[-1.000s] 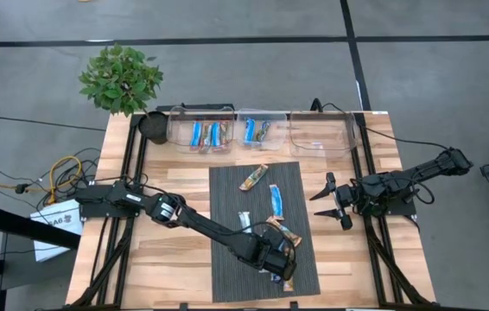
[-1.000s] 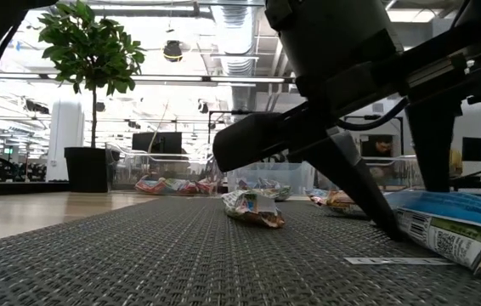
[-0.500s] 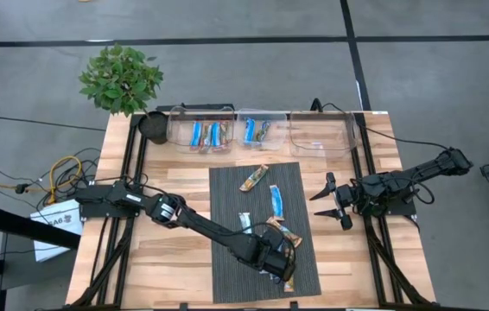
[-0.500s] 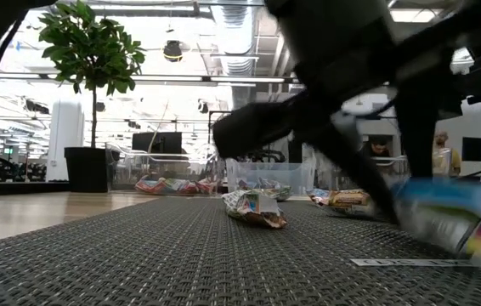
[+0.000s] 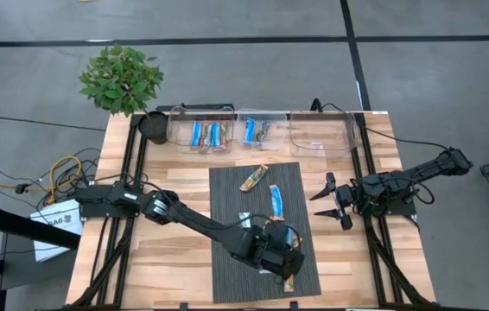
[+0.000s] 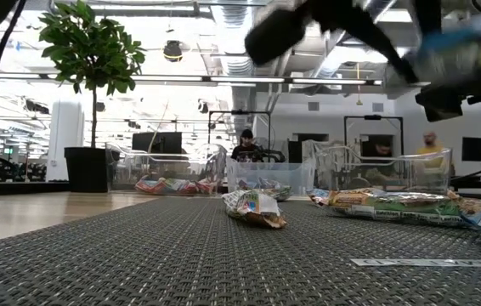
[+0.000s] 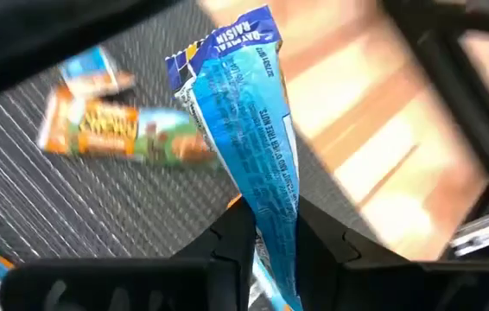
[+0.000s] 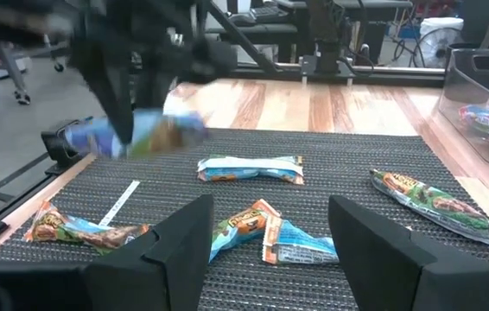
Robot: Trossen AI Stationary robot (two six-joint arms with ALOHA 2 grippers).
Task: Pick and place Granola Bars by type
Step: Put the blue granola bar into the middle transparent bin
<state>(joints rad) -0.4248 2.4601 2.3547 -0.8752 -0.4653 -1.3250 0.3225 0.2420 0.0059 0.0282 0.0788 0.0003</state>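
Landmark: dark ribbed mat (image 5: pixel 262 199) at the middle of the wooden desk (image 5: pixel 175 259).
Left pincer (image 5: pixel 284 259): over the mat's near right part, raised above it, clenched on a blue bar (image 7: pixel 249 138); the wrapper lies about level between the two fingers (image 7: pixel 227 246).
Blue bar, position: lifted clear of the mat, held near its middle.
Right pincer (image 5: pixel 329 200): just off the mat's right edge, over bare desk, fingers part open, holding nothing.
Bars on the mat: an orange-brown bar (image 5: pixel 253 177) near the far edge; a blue bar (image 5: pixel 276 200) at the centre right; a white-and-blue bar (image 5: pixel 244 221) toward the middle; another orange-brown bar (image 7: pixel 123 134) lying beneath the left pincer.
White strip (image 8: pixel 122 203): flat on the mat near its near edge.
Bins (image 5: pixel 262 130): three clear ones in a row beyond the mat's far edge; the left and middle hold bars.
Plant (image 5: pixel 121 78): beyond the mat, at the desk's far left corner.
Obstruction: the left arm (image 5: pixel 193 225) crosses the mat's near left part and hides some of it.
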